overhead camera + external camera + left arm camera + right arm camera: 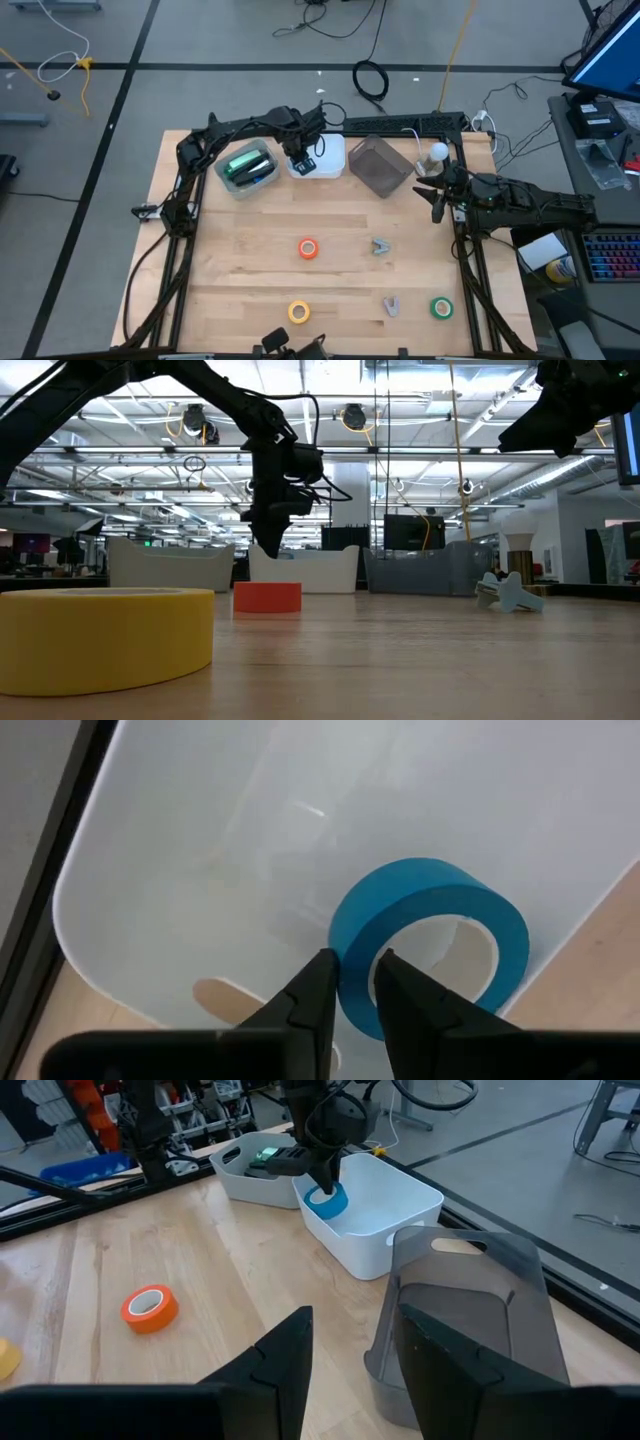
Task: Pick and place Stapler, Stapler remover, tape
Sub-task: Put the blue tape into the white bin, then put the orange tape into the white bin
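Left gripper (352,982) over white bin (200,870).

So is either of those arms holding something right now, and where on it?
Yes: the left gripper has the blue tape roll by its rim, one jaw inside the ring and one outside, over the white bin. The right gripper holds nothing.

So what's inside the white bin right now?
The white bin looks empty; the blue tape is held over it, with the left pincer astride its wall. The floor under the roll is hidden.
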{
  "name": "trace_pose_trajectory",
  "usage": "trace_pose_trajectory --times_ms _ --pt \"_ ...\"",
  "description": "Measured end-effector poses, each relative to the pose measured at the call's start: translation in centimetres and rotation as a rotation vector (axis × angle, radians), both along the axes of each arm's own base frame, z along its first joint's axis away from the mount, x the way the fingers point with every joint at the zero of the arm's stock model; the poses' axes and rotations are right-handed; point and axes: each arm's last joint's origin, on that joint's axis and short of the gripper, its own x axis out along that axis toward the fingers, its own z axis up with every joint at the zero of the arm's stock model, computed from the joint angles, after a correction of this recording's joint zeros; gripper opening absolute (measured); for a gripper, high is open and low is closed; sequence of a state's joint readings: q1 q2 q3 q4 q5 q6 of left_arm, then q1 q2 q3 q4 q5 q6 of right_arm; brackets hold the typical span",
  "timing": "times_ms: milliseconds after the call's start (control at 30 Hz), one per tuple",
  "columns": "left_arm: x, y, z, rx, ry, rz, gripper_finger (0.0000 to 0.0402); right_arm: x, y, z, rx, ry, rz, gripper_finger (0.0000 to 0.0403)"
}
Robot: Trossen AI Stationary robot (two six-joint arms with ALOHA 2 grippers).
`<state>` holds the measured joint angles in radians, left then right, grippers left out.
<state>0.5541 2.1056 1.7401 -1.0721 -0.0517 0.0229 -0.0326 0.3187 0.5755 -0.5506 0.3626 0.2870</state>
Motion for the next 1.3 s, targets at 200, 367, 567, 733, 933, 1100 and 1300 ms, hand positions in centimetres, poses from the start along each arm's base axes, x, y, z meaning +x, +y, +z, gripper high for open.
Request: trace_pose_trajectory --times_ms 200,367,567,733,933,1100,1300 --pt "0.0 0.0 0.0 0.007 0.005 -0.004 0.0114 0.0 0.0 0.0 0.000 0.000 0.000 0.0134" --pt "-0.1 0.1 0.1 0.024 0.010 0.004 0.0144 0.0 0.0 0.0 -0.001 0.001 0.001 0.0134" --pt "-0.2 0.5 4.4 0.043 -0.050 0.057 0.0149 0.0 0.0 0.0 -0.001 0.001 0.002 0.0134" --pt "-0.4 -2.3 10.0 0.001 -0.135 0.002 0.0150 0.0 0.0 0.0 -0.002 0.001 0.003 0.0134" --pt "-0.4 -8.6 14.2 0.016 -0.225 -0.167 0.0150 0.0 0.0 0.0 -0.009 0.005 0.007 0.0134" --pt "0.6 -14.1 14.8 0.003 -0.230 -0.321 0.0150 0.0 0.1 0.0 -0.005 0.007 0.037 0.0134" --pt "2.7 -18.9 12.6 -0.013 -0.166 -0.443 0.0150 0.1 0.2 0.0 0.004 0.007 0.061 0.0134"
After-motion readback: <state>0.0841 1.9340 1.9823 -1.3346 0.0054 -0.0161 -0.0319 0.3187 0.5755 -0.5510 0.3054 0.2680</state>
